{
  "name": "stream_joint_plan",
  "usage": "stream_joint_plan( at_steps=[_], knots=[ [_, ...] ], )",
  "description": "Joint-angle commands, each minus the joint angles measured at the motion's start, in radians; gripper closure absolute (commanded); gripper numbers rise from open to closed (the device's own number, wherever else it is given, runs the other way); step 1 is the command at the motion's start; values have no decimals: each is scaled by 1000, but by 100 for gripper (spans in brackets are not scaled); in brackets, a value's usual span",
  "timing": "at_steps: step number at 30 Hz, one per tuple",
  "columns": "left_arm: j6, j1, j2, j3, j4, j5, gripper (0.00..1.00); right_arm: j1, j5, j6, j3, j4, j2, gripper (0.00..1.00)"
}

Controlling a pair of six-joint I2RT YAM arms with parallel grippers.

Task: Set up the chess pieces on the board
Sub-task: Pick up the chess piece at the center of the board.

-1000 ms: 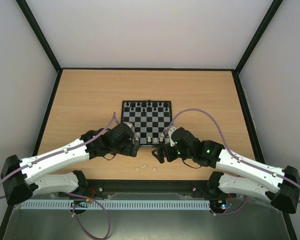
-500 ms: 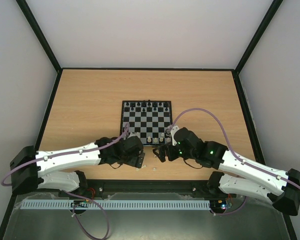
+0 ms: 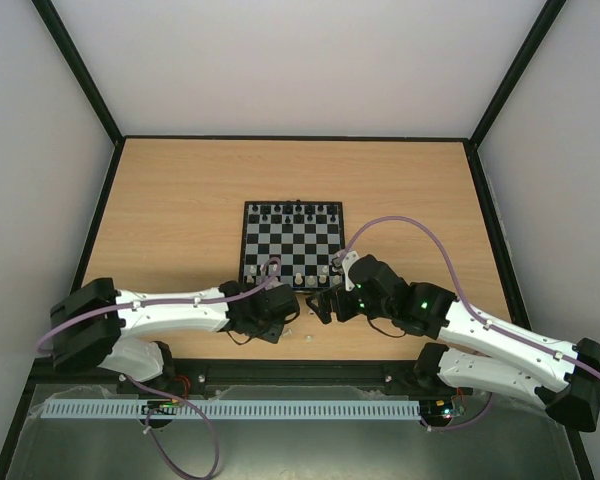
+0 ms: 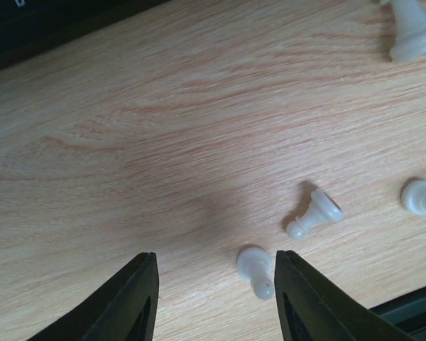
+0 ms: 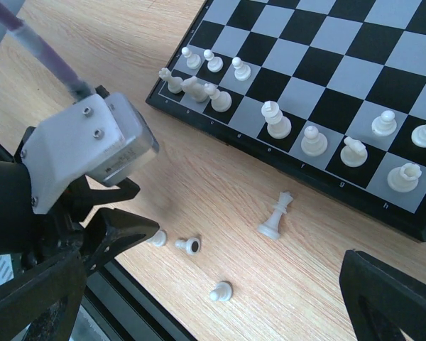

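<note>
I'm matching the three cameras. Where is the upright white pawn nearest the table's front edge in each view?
Top external: the upright pawn is a white speck at mid-width, below the middle.
Left wrist: the pawn sits at the right edge, around mid-height.
Right wrist: the pawn stands low, about mid-width.
Shared landmark: the left gripper, to the pawn's left in every view.

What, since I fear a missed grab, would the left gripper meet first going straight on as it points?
Probably the upright white pawn standing between the fingers of the left gripper, close beside one finger, then the wooden table; depth is unclear.
</note>
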Motion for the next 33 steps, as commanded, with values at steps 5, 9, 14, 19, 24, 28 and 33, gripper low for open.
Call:
stream_joint_plan(
  at_steps=[5,9,14,19,24,28,33],
  knots=[
    [-5,-27,28,18,6,14,54,-3,1,3,-2,-27,-11,2],
    [-15,-42,28,14,6,25,54,-3,-3,3,-3,-26,-11,2],
    [-30,-58,36,-3,11,32,55,-3,-6,1,-4,-25,-11,2],
    [-43,-65,42,-17,17,38,65,-4,-9,1,-5,-23,-13,1],
    [-49,-69,44,-23,19,44,70,-2,-12,1,-8,-22,-16,1],
    [-53,-72,50,-24,22,47,71,-3,-16,1,-9,-20,-17,1],
    [-50,-72,69,-29,33,49,79,-3,-19,0,-10,-18,-17,1]
  ],
)
